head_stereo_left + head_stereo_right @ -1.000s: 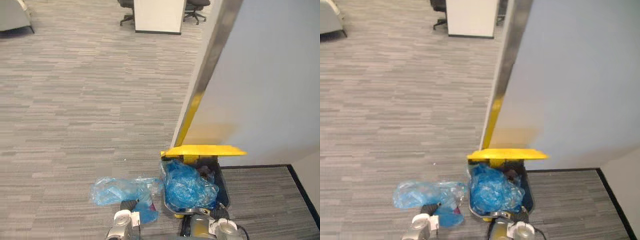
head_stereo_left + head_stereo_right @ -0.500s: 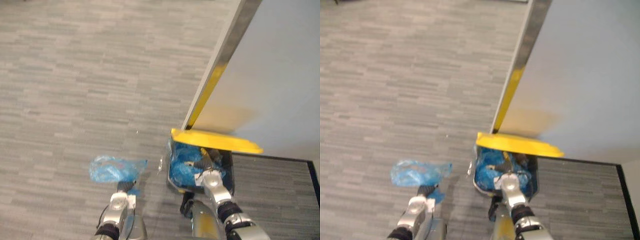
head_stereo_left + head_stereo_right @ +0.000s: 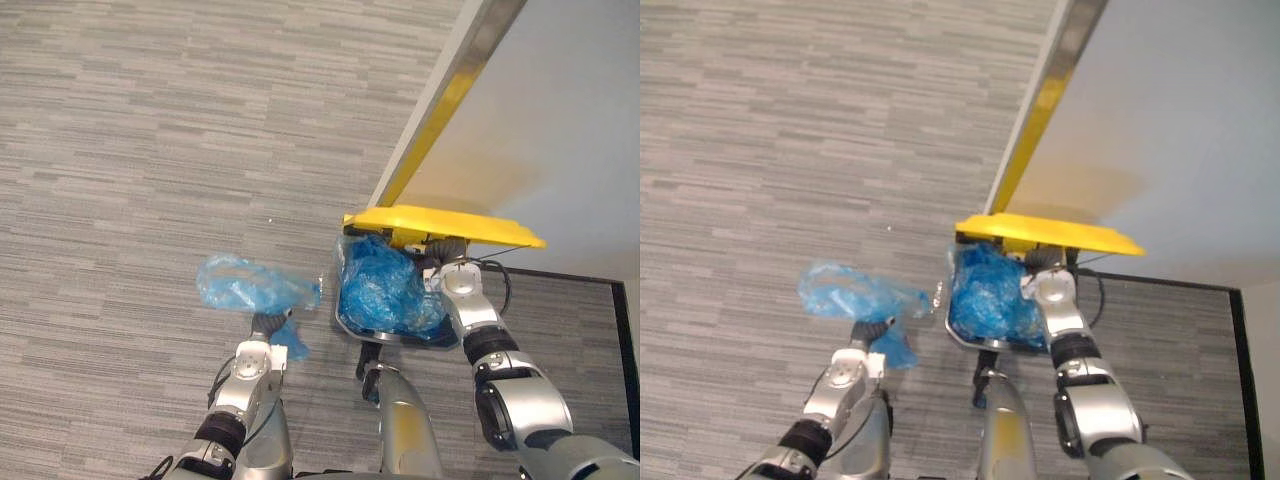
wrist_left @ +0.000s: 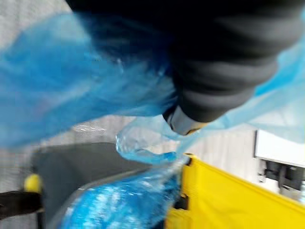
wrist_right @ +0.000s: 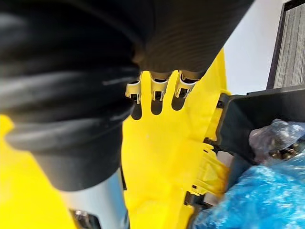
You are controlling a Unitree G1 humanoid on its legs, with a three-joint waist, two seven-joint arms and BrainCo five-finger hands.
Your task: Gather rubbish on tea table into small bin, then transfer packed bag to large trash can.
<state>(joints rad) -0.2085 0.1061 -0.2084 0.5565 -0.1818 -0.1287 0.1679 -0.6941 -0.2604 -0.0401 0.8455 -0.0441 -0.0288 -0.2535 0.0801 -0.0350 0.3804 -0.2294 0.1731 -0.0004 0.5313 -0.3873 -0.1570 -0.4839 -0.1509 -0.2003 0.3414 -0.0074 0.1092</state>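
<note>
The left hand, fingers curled round its neck, holds a crumpled translucent blue plastic bag in the air, just left of the large dark trash can. The right hand sets straight fingers against the can's raised yellow lid. The opening lies to the bag's right.
</note>
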